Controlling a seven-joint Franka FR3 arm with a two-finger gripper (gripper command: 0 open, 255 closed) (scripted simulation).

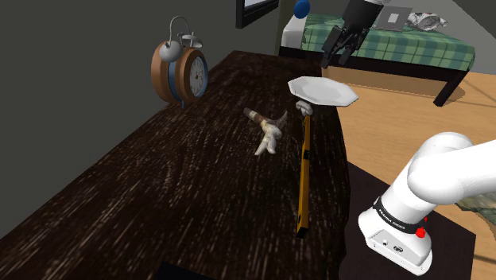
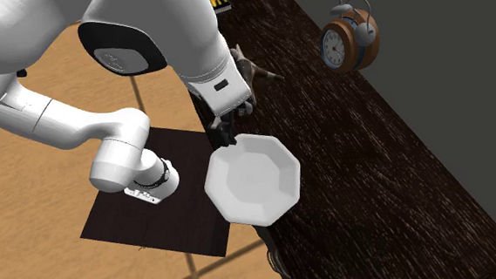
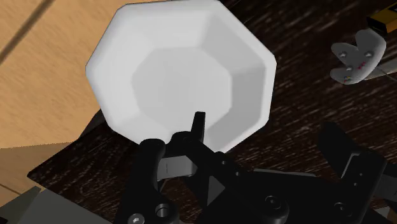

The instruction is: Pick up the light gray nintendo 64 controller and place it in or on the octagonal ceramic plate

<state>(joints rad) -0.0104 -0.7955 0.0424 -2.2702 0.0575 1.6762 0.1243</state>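
Your fingers (image 3: 343,153) are open and empty above the octagonal plate (image 3: 184,70); the N64 controller (image 3: 355,57) lies off beside them, so descending here would likely strike the plate

the arm (image 1: 442,171) reaches high, fingers (image 3: 147,170) standing apart.

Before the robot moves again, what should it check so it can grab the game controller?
1. The gripper is empty, fingers apart: ok.
2. The controller lies on the table, not held: ok.
3. The gripper is above the controller: not ok, it hangs over the plate.
4. The plate is empty: ok.
5. Room around the controller: cannot tell, a brown-handled tool lies close beside it.
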